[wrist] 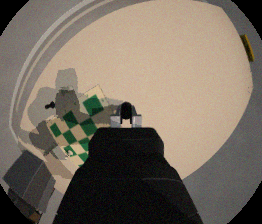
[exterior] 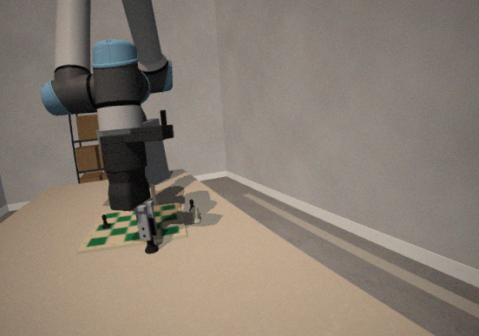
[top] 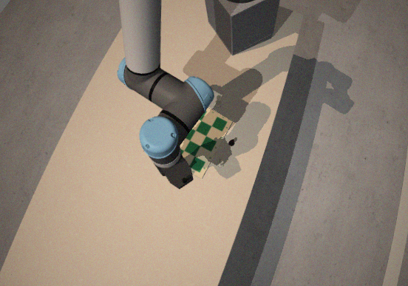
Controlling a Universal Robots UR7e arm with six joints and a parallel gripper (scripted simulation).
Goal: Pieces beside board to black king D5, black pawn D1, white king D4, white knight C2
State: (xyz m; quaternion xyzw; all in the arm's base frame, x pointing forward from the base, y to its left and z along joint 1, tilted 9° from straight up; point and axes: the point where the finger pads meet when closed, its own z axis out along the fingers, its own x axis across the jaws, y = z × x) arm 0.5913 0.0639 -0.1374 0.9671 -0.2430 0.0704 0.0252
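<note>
Jaws: closed on a tall black piece (exterior: 150, 241) just off the board's near edge; its base is seen on the counter (exterior: 260, 289).
Board (exterior: 93, 241): green and cream, flat on the counter.
On board: one small black piece (exterior: 104, 221), upright.
Beside right edge: a black piece (exterior: 191, 204) and a pale piece (exterior: 196, 214), close together.

A matt tan table (top: 92, 209) with a faintly grainy finish carries a flat, paper-thin board (exterior: 114, 240) of matt green and cream squares. Above the board, the arm (top: 140, 24) has smooth pale-grey tubes, dark matt joints and smooth blue plastic-looking caps (top: 160, 137). The jaws look like pale brushed metal.
</note>
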